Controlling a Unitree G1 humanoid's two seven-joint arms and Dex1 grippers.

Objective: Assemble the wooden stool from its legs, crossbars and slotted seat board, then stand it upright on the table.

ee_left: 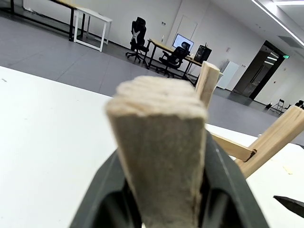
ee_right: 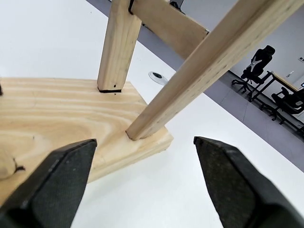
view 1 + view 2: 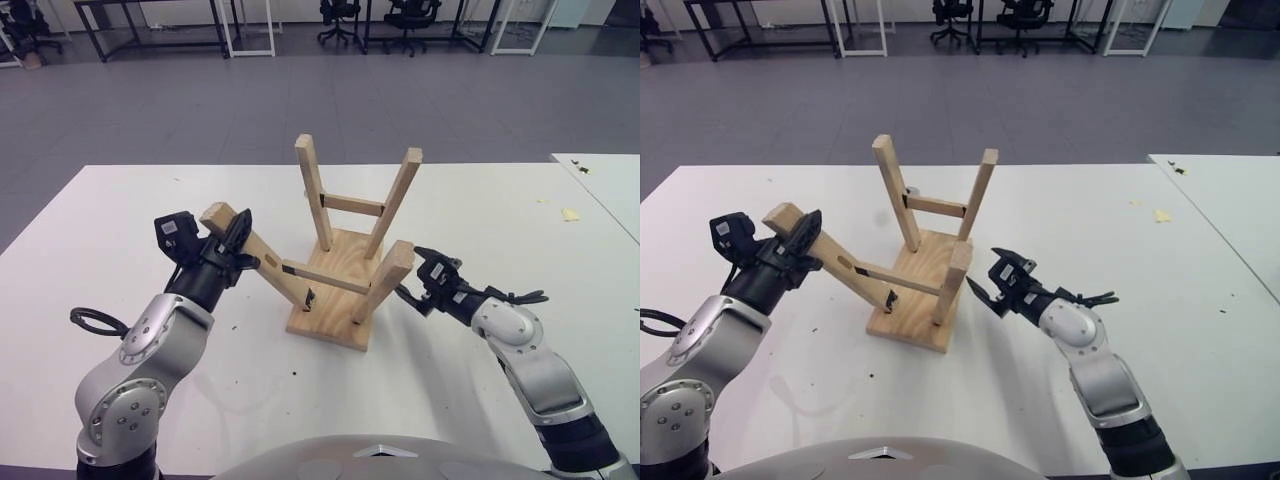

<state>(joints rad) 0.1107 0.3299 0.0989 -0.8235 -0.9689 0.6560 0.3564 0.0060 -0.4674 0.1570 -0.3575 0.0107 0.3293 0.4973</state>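
The stool lies upside down, its seat board [image 3: 345, 322] flat on the white table [image 3: 120, 220]. Two far legs [image 3: 313, 190] [image 3: 398, 200] stand in it, joined by a crossbar [image 3: 352, 205]. A near leg [image 3: 385, 280] also stands in the board. From it a second crossbar [image 3: 322, 277] runs to the fourth leg [image 3: 262, 262], which leans outward to the left. My left gripper [image 3: 238, 242] is shut on that leg's upper end [image 1: 159, 156]. My right gripper [image 3: 420, 282] is open just right of the near standing leg, with nothing between its fingers [image 2: 52, 185].
A black cable loop [image 3: 95, 321] lies by my left arm. A second white table [image 3: 600, 190] stands at the right, and a yellow scrap [image 3: 570, 214] lies on the stool's table. The room behind holds desks and office chairs [image 3: 340, 15] on grey floor.
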